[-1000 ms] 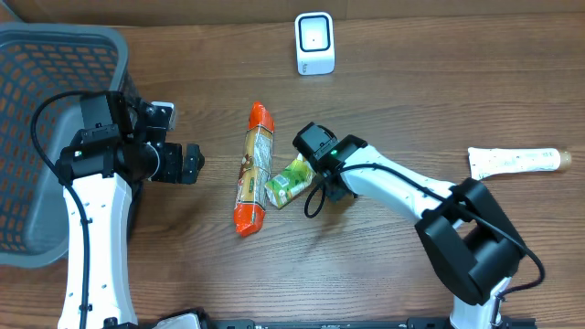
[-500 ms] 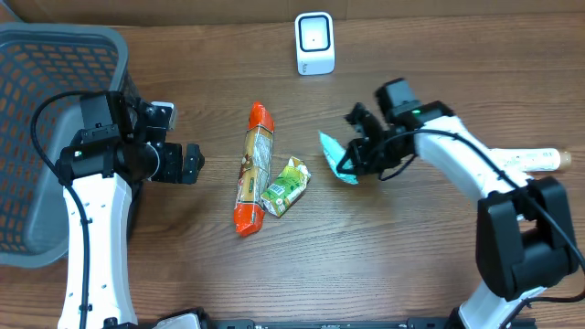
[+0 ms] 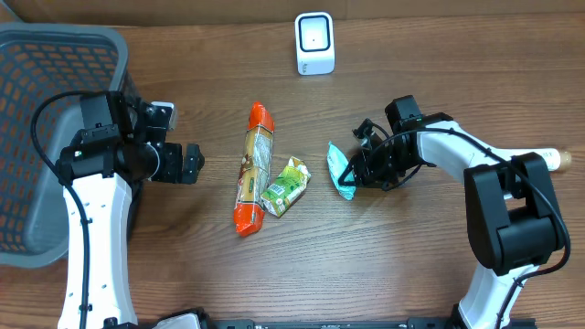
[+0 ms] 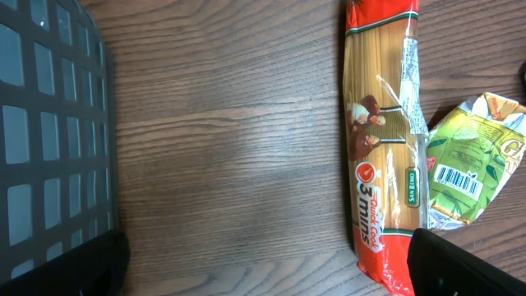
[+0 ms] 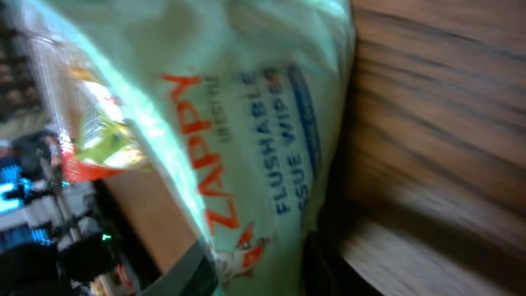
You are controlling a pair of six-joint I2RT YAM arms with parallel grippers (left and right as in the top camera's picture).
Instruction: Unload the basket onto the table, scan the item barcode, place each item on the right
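Observation:
A pale teal packet of flushable wipes (image 3: 340,171) lies low at the table right of centre, its printed face filling the right wrist view (image 5: 246,123). My right gripper (image 3: 358,169) is at its right edge, and the packet sits between the two fingers (image 5: 259,267); whether they still press on it does not show. The white barcode scanner (image 3: 314,43) stands at the back, well away from the packet. My left gripper (image 3: 194,164) hovers wide open left of the items, with nothing between its fingers (image 4: 267,263).
A long orange pasta packet (image 3: 253,166) (image 4: 382,140) and a green pouch (image 3: 286,185) with a barcode showing (image 4: 468,160) lie mid-table. A dark mesh basket (image 3: 55,55) (image 4: 49,123) fills the far left. A white tube (image 3: 512,161) lies at the right edge.
My right arm has turned its gripper at the wipes packet near the green pouch, ending about as low and in about the same place as before. The left arm has stayed still.

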